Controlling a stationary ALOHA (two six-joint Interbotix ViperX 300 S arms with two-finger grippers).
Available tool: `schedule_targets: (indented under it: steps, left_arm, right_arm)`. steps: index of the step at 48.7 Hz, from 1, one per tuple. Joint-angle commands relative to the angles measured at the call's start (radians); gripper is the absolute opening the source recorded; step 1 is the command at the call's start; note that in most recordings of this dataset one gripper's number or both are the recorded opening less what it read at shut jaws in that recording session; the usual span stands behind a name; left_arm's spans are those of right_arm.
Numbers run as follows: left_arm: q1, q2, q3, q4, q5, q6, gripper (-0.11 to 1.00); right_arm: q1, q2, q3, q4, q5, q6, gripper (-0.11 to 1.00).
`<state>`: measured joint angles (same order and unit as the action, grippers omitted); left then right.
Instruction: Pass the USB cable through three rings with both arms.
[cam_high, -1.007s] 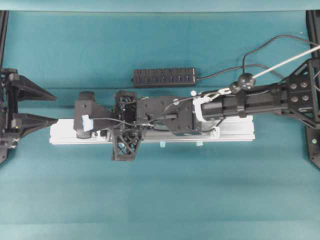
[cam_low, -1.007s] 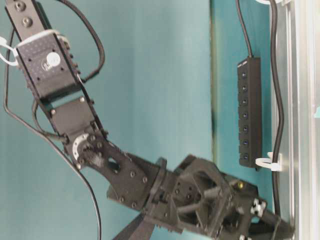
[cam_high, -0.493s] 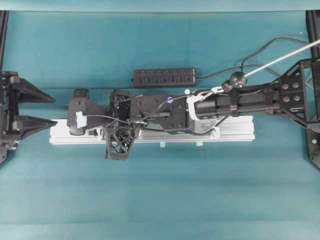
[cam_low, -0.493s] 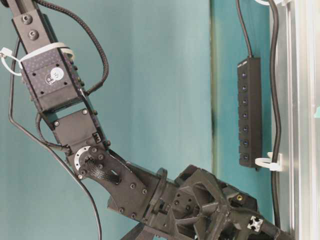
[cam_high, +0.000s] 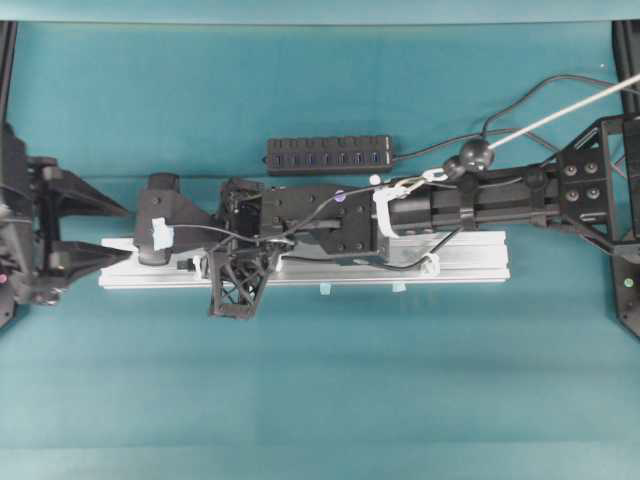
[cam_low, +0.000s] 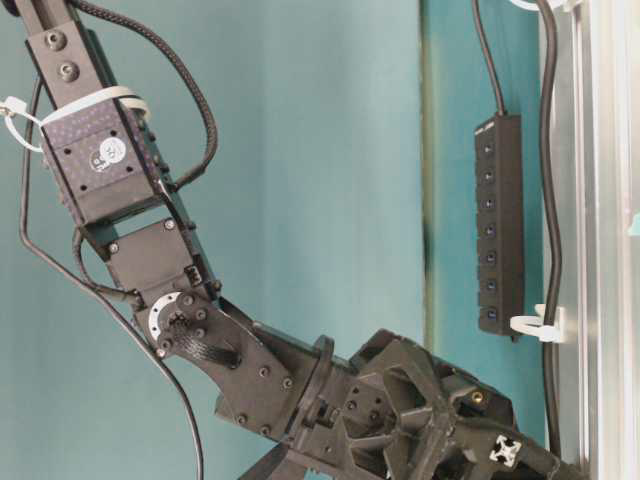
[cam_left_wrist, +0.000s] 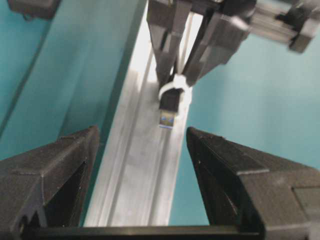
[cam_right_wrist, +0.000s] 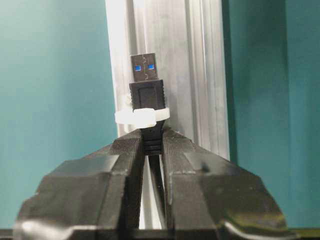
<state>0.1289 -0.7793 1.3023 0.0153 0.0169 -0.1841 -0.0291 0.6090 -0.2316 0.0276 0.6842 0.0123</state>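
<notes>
The USB cable's plug (cam_right_wrist: 146, 85) sticks out through a whitish ring (cam_right_wrist: 142, 116) on the silver rail (cam_right_wrist: 185, 60). Just behind that ring my right gripper (cam_right_wrist: 151, 142) is shut on the cable's black collar. In the overhead view the right gripper (cam_high: 150, 235) lies over the rail's left end. Facing it, my left gripper (cam_high: 127, 232) stands open and holds nothing. From the left wrist the plug (cam_left_wrist: 169, 107) and ring (cam_left_wrist: 175, 87) lie ahead of the open left gripper (cam_left_wrist: 142, 135), apart from it. Another ring (cam_high: 431, 265) sits near the rail's right end, and the cord (cam_low: 548, 150) runs along the rail to this ring (cam_low: 537, 325).
A black multi-port hub (cam_high: 328, 155) lies behind the rail (cam_high: 470, 268) on the teal table, its cord trailing to the right. Two pale blue tabs (cam_high: 325, 289) stick out at the rail's front edge. The right arm's body covers most of the rail.
The right arm has stayed in place at the rail with the cable in its grip. The left gripper has moved right, closer to the rail's left end, still open.
</notes>
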Motion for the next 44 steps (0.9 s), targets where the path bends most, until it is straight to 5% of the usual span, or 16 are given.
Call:
schedule_targets:
  steps: [1, 44]
  left_arm:
    - [-0.008, 0.058, -0.014, 0.003, -0.041, 0.003, 0.77]
    - [-0.072, 0.514, -0.127, 0.003, -0.258, 0.011, 0.76]
  right_arm:
    - [0.009, -0.011, -0.014, 0.014, -0.026, -0.002, -0.07]
    - [0.014, -0.017, -0.015, 0.014, -0.026, -0.002, -0.07]
